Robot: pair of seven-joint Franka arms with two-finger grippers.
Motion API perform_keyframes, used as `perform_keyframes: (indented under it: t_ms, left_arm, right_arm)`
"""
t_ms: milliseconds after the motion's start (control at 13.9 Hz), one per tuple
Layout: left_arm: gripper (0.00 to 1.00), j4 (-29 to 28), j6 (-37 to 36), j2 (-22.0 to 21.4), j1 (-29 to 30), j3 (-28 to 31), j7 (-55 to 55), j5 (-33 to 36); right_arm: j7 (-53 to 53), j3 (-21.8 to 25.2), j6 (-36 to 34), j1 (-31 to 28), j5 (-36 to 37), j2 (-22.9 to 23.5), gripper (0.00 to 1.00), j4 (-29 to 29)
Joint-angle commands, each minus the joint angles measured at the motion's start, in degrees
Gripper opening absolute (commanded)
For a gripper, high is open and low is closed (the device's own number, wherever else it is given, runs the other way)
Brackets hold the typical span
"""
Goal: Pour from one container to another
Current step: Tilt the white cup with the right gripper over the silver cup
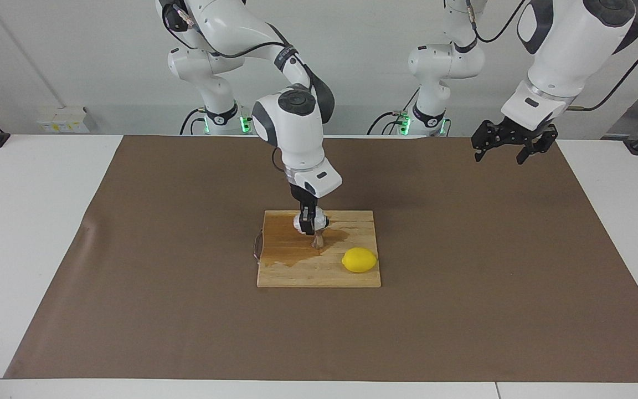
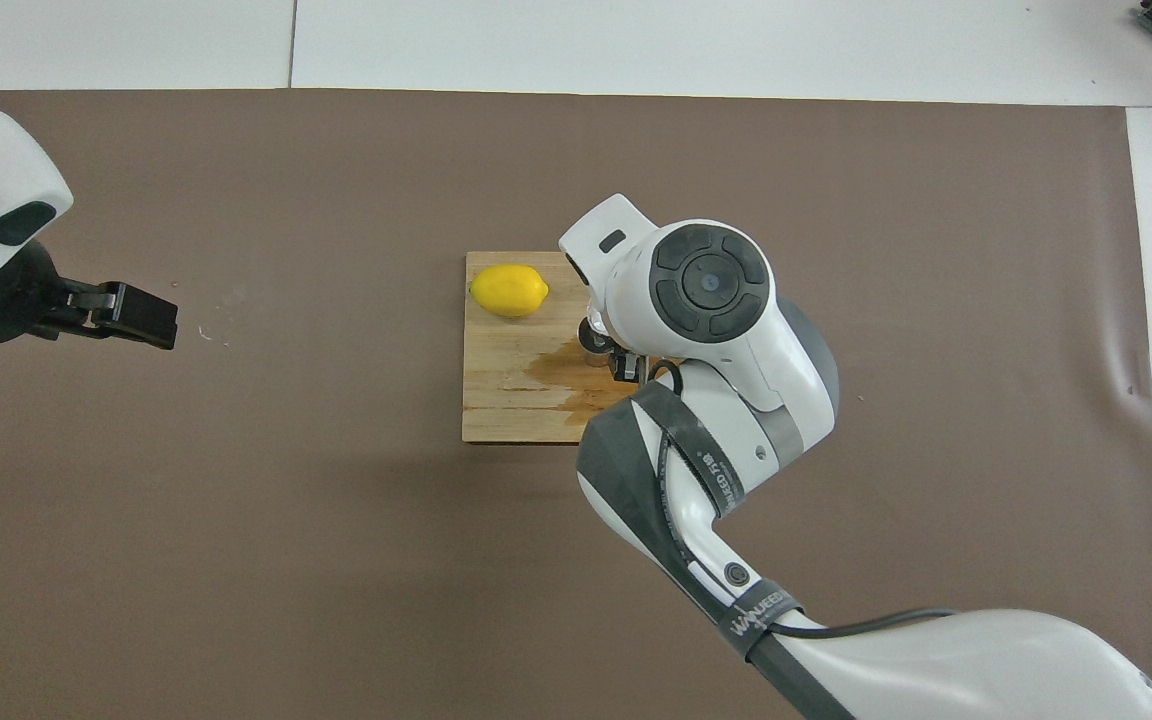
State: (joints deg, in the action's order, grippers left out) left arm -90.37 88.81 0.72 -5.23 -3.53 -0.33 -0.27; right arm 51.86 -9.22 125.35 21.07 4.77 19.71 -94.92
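Your right gripper (image 1: pixel 309 223) is clamping the plastic cup (image 1: pixel 301 222), arm bent steeply down, just above the jigger (image 1: pixel 317 240); your left gripper (image 1: pixel 510 145) is waiting unclenched over the mat (image 1: pixel 463 310)

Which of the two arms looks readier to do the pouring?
The right: its gripper holds the plastic cup directly over the jigger on the board. The left gripper waits away over the mat.

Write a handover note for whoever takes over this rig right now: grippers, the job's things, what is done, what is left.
Right gripper: over the cutting board, shut on the plastic cup, held just above the jigger.
Left gripper: open, waiting in the air at its own end of the table.
Jigger stands on the board; lemon beside it, farther from the robots.
Done: cup picked up and brought over; the board shows a wet stain.
Left: finish pouring, set the cup down.
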Motion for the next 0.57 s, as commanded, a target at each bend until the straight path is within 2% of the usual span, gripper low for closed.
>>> perform_keyframes:
  t_ms: [0,215,503]
  left_arm:
    - [1.00,-1.1,-0.4,-1.2,0.3,0.0,0.1,-0.8]
    - [1.00,-1.2,-0.4,-1.2,0.3,0.0,0.1,-0.8]
    - [1.00,-1.2,-0.4,-1.2,0.3,0.0,0.1,-0.8]
  right_arm:
    - [4.0,-0.6,0.2,-1.9,-2.7,-3.3,0.00,-1.8]
    - [6.6,-0.7,-1.1,-3.0,-4.0,-4.5,0.00,-1.8]
    - [15.1,-0.7,-1.2,-6.6,-9.9,-5.2,0.00,-2.1]
